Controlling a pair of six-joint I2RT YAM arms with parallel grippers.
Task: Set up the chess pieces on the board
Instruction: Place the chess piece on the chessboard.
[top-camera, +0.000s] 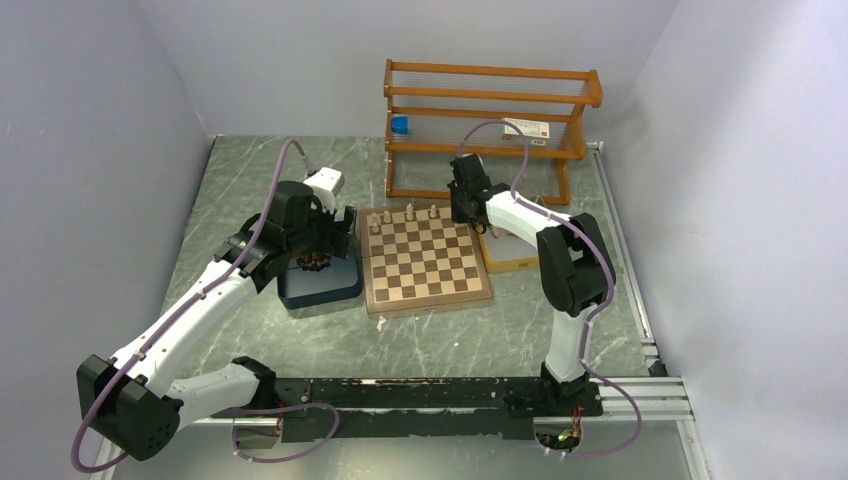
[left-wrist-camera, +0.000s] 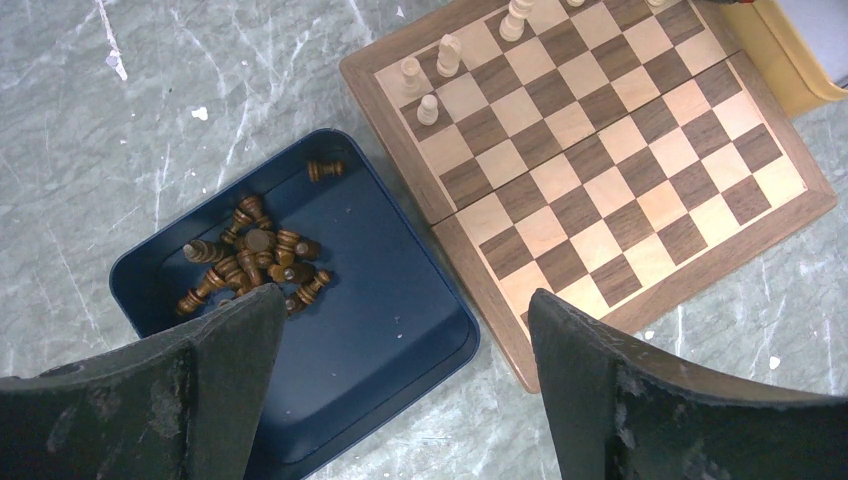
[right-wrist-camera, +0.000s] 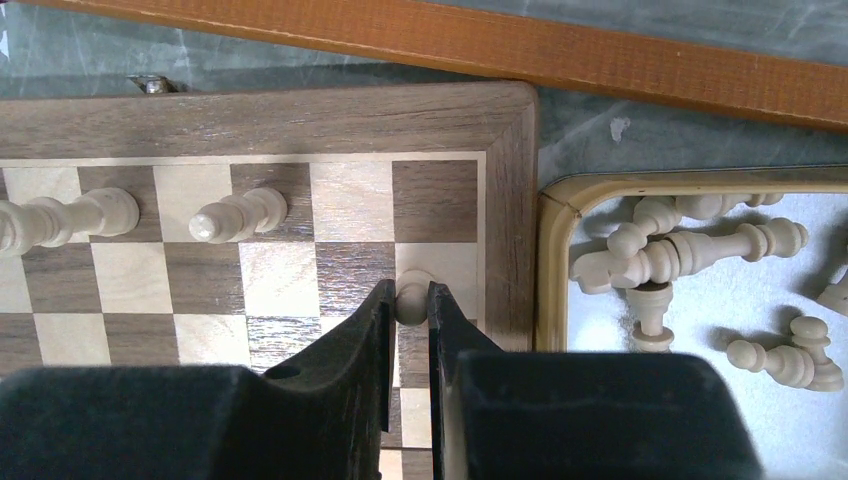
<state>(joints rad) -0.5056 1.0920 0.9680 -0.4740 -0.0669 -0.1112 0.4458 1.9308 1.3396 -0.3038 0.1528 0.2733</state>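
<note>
Nearest to the arm bases, the left jaws hang wide open and empty above the near part of the dark blue square tray (left-wrist-camera: 400, 330). It lies on the grey-green marble counter (left-wrist-camera: 100, 120), just beside the left edge of the square wooden chessboard (left-wrist-camera: 640, 200). The dark brown turned pieces (left-wrist-camera: 250, 262) lie on their sides in one tangled heap in this tray, with one apart. A closing there can easily catch two pieces together, or take one by its thin neck so that it turns between the jaws. Farther away, a few pale cream pieces (left-wrist-camera: 448, 55) stand upright on the far rows of the board, toward its far left corner, where a low pass of an arm could knock them over. At the far right corner the right jaws are closed to a narrow gap on the round head of a small pale cream piece (right-wrist-camera: 412, 298), over the light square of the second row beside the right border. Its foot is hidden, so I cannot tell whether it rests on the board. If it is let go too high or tilted, I judge that it may fall and roll over the border toward the shallow tan tray (right-wrist-camera: 555, 260) of loose cream pieces (right-wrist-camera: 690, 250) just beside.
</note>
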